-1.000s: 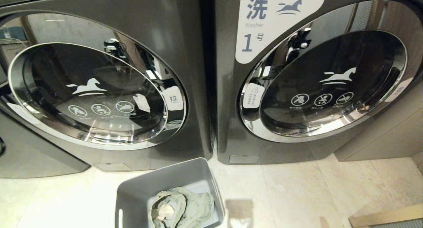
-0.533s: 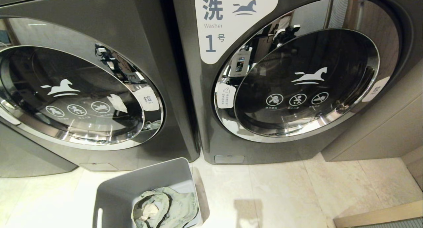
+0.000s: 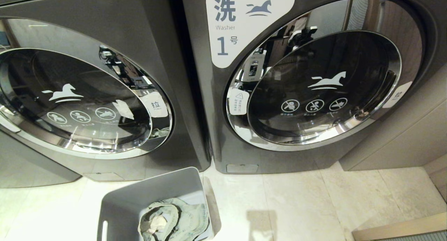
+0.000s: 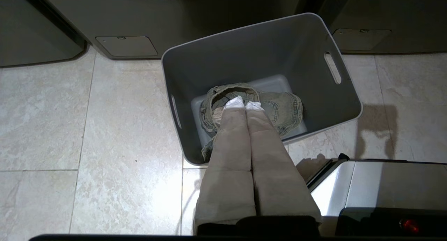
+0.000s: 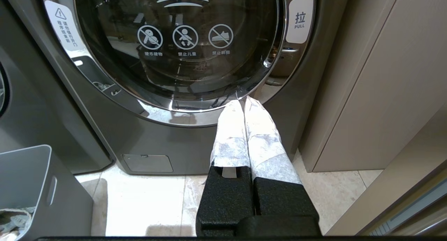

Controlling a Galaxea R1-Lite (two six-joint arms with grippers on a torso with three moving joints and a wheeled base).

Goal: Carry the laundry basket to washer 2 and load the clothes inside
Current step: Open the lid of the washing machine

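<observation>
The grey laundry basket [image 3: 153, 194] stands on the tiled floor in front of the gap between two dark grey washers. The clothes [image 3: 174, 220], a faded grey-green denim bundle, lie in its bottom. The left washer [image 3: 174, 42] shows its chrome-ringed glass door [image 3: 77, 101] but no number label, so I cannot read it as washer 2. In the left wrist view my left gripper [image 4: 244, 103] is shut and empty, pointing down over the clothes [image 4: 284, 108] in the basket [image 4: 265, 45]. My right gripper [image 5: 243, 102] is shut and empty, low before the other washer's door rim [image 5: 167, 110].
The right washer [image 3: 237, 153] bears a white label [image 3: 244, 21] with a "1"; its door is closed. A beige cabinet [image 3: 401, 136] stands to its right. My own base [image 4: 384, 188] sits close behind the basket. Pale floor tiles [image 3: 314, 206] lie open to the right.
The whole head view slid left during the first half second, so the camera turned right. Since then nothing has moved. The basket and clothes keep their place by the washers.
</observation>
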